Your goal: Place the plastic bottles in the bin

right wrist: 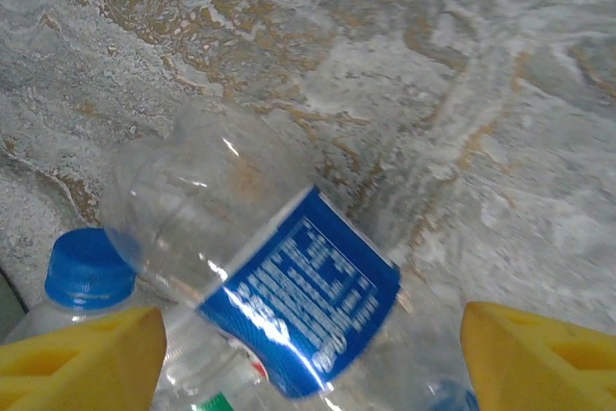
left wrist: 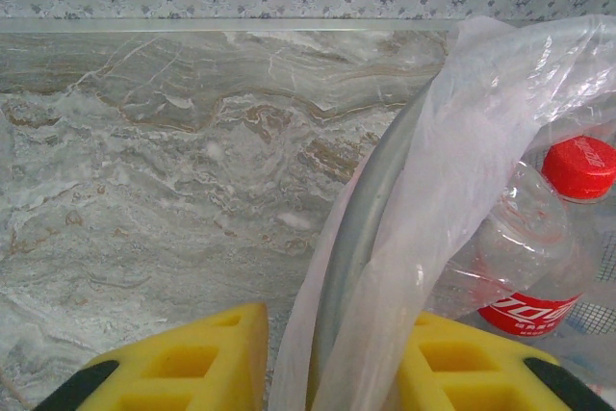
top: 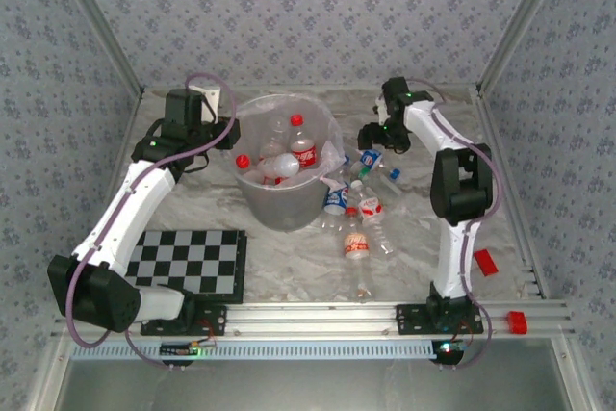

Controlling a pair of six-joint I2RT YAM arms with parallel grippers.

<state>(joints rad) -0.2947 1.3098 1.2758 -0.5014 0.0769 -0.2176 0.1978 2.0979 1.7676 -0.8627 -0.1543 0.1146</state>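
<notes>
Blue-labelled bottle lies on the tabletop near the bin, between the spread fingers of your right gripper; centre on the label, then clench. Left gripper straddles the bin rim, clamping unclear.

2 arms, white link shells with black joint housings. Left arm has a loose purple cable looping off it, right arm a thinner one. Black base plates are bolted on the rail. Left pincer and right pincer have yellow fingers with rectangular pockets and black backing.
</notes>
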